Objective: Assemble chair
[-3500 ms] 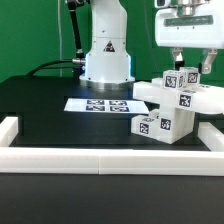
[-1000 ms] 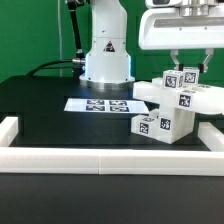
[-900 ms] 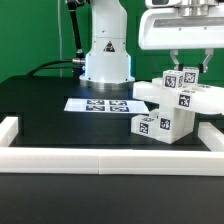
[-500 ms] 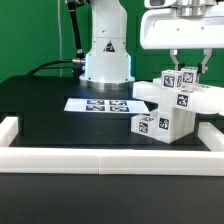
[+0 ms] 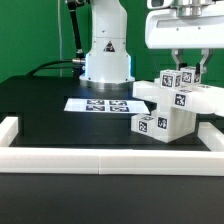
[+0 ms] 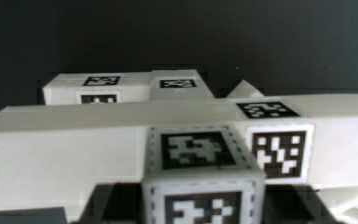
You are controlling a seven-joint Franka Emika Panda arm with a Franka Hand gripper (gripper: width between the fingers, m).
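You're pinching the two-finger gripper (image 5: 186, 66) narrowly around a tagged block (image 5: 189, 76) atop the small white blocky plastic chair (image 5: 165, 112), risking twisting it crooked.

Exterior view count: one small white plastic chair assembly of chunky blocks (image 5: 168, 104); several black-and-white square marker tags visible on its faces. One thin flat white marker board (image 5: 100, 105) on the one black table (image 5: 60, 110). Several low white border rails (image 5: 100, 157). One white robot arm base (image 5: 106, 55). One two-finger gripper (image 5: 187, 65).
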